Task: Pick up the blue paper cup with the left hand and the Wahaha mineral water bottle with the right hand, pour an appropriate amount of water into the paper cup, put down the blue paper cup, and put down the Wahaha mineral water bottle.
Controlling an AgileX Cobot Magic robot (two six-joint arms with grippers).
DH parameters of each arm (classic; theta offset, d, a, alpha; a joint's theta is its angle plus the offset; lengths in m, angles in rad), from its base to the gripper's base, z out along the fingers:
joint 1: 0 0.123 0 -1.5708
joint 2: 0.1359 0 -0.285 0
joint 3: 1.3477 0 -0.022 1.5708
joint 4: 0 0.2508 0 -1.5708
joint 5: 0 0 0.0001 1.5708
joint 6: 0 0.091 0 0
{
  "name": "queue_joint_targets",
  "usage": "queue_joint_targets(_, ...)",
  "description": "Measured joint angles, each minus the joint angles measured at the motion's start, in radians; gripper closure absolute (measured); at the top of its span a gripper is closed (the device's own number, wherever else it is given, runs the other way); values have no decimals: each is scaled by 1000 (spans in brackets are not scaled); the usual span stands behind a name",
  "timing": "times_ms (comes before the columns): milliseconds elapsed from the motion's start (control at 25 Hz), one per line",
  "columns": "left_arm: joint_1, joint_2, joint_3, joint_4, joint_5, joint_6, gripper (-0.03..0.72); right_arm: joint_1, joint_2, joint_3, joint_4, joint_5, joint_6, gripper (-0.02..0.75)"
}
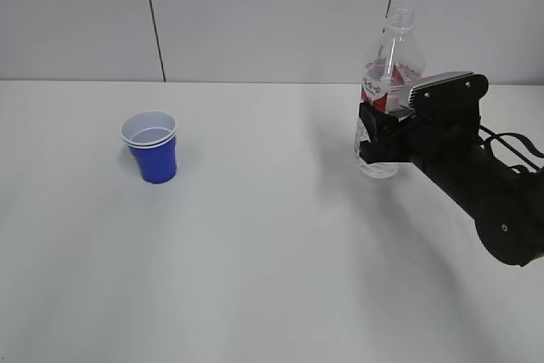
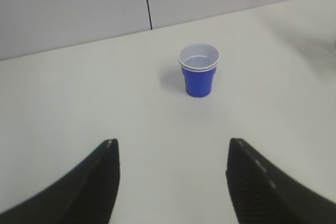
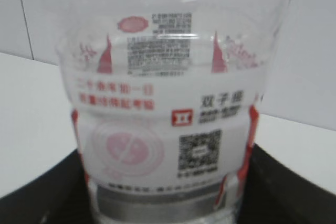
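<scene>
Bottle point(image 1: 388, 82) was held upright at the right of the table point(image 1: 272, 278), capless, neck up; right end effector point(image 1: 371, 135) was clamped around its lower body just below the label band, fingers on both sides, bottle filling the right wrist view point(image 3: 168, 119); the base was off the table. Blue cup point(image 1: 153, 149) sat upright on the table at the left, well apart from the bottle, untouched; left end effector point(image 2: 170, 179) was spread wide, holding nothing, high and short of the cup point(image 2: 199, 70), which lay ahead between its two fingers' line; left arm did not show in the exterior view. Judged progress: early; bottle grasp looked done, cup pickup not yet done, pouring and both put-downs left. Contents: cup looked empty, white inside, doubled rim as if two cups nested; water level in the clear bottle could not be read, lower part hidden by the end effector.
</scene>
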Motion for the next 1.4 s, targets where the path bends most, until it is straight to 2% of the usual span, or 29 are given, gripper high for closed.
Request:
queue_joint_targets(200,0,-195,-16,-51,203,0,218,0,0,0,0,0,4,265)
queue_joint_targets(440,0,-354,-19,-90,262,-1,221,0,0,0,-1,0,6,265)
queue_joint_targets(720,0,-364,-40,-144,304,7,227,0,0,0,-6,-2,6,265)
queue_joint_targets(1080,0,-364,-88,-111,553,47,230,0,0,0,-24,-2,8,265)
queue_joint_targets(1400,0,-364,-41,-86,507,49,230,0,2,-51,-44,28,8,265)
